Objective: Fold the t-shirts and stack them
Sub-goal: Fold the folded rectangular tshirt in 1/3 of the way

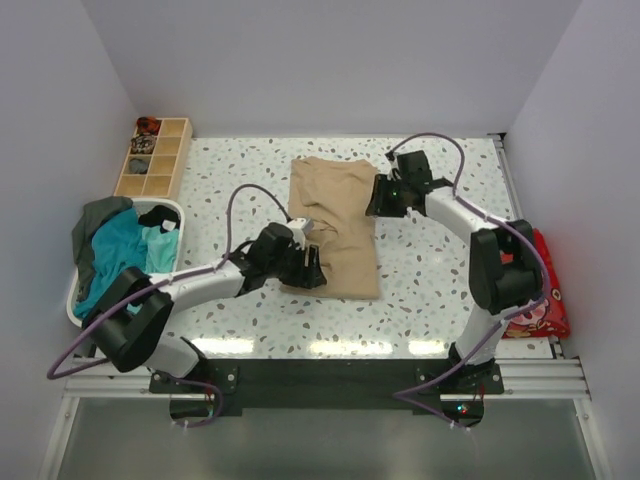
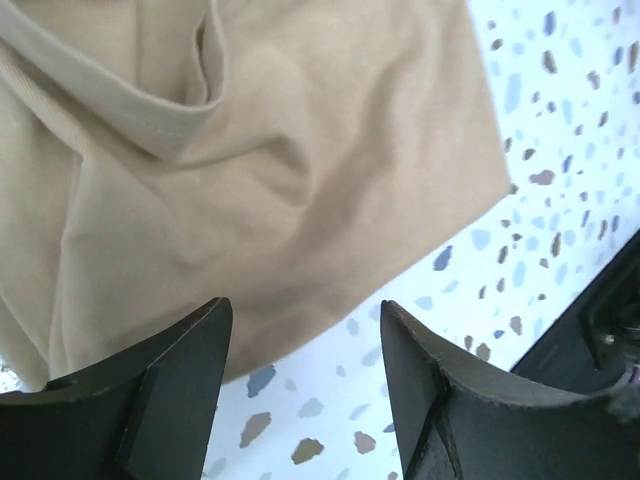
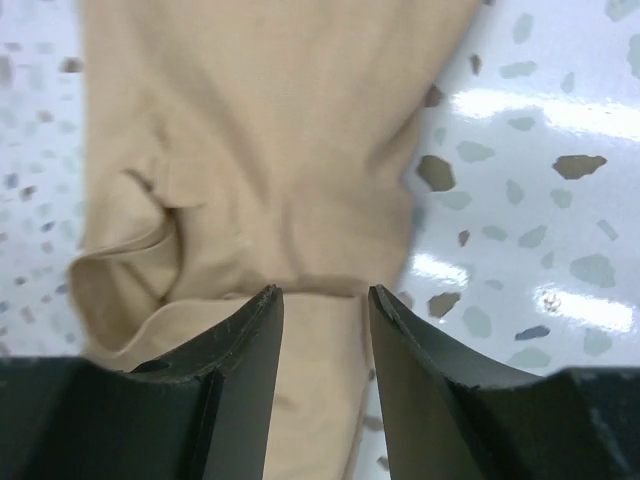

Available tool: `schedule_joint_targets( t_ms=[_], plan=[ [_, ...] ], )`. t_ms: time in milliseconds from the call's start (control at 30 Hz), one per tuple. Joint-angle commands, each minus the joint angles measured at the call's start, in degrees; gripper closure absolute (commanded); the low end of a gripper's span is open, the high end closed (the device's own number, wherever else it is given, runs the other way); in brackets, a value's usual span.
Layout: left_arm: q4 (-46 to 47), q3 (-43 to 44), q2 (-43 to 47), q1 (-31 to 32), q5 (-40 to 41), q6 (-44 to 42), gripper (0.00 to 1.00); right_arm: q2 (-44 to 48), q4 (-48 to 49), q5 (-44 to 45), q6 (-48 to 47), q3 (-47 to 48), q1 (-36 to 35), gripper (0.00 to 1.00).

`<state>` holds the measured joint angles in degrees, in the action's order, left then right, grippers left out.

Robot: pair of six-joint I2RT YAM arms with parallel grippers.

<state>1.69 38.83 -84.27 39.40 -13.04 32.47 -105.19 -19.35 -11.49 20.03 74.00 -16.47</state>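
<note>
A sandy-beige t-shirt (image 1: 335, 225) lies partly folded in the middle of the table. It fills much of the left wrist view (image 2: 260, 160) and the right wrist view (image 3: 270, 150). My left gripper (image 1: 312, 268) is open at the shirt's near left edge, its jaws over the shirt's edge and bare table (image 2: 305, 345). My right gripper (image 1: 378, 197) is open and empty at the shirt's far right edge, hovering over the cloth (image 3: 325, 300). A teal t-shirt (image 1: 120, 250) and a dark grey-green one (image 1: 95, 225) lie in the white basket (image 1: 172, 210).
A wooden compartment tray (image 1: 155, 158) with small items stands at the far left. A red patterned thing (image 1: 540, 290) lies off the table's right edge. Grey walls close in the back and sides.
</note>
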Motion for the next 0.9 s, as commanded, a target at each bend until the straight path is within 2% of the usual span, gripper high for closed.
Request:
schedule_joint_targets(
  t_ms=[0, 100, 200, 333, 500, 633, 867],
  plan=[
    [-2.5, 5.8, 6.0, 0.4, 6.2, 0.2, 0.33, 9.6, 1.2, -10.9, -1.0, -2.1, -1.4, 0.55],
    [-4.0, 10.7, 6.0, 0.3, 11.1, -4.8, 0.30, 11.8, -0.1, -12.9, -1.0, -4.8, -3.3, 0.54],
    [-5.6, 17.0, 1.9, -0.2, 15.5, -9.5, 0.29, 14.0, 2.2, -15.1, 0.4, -9.8, -4.4, 0.54],
    [-5.1, 22.5, -4.7, -2.5, 14.6, -10.8, 0.29, 15.3, 4.6, -18.0, 2.0, -14.6, -5.3, 0.55],
    [-3.6, 23.2, -7.7, -3.1, 10.9, -12.2, 0.29, 15.9, 6.2, -19.3, 2.9, -18.4, -6.3, 0.55],
    [-7.2, 25.0, -10.4, -3.4, 10.2, -14.7, 0.29, 14.8, 6.7, -20.0, 3.0, -19.5, -6.4, 0.55],
    [-11.0, 22.7, -8.7, -4.5, 19.1, -17.7, 0.28, 12.6, 8.2, -21.8, 3.5, -19.5, -7.6, 0.55]
  ],
)
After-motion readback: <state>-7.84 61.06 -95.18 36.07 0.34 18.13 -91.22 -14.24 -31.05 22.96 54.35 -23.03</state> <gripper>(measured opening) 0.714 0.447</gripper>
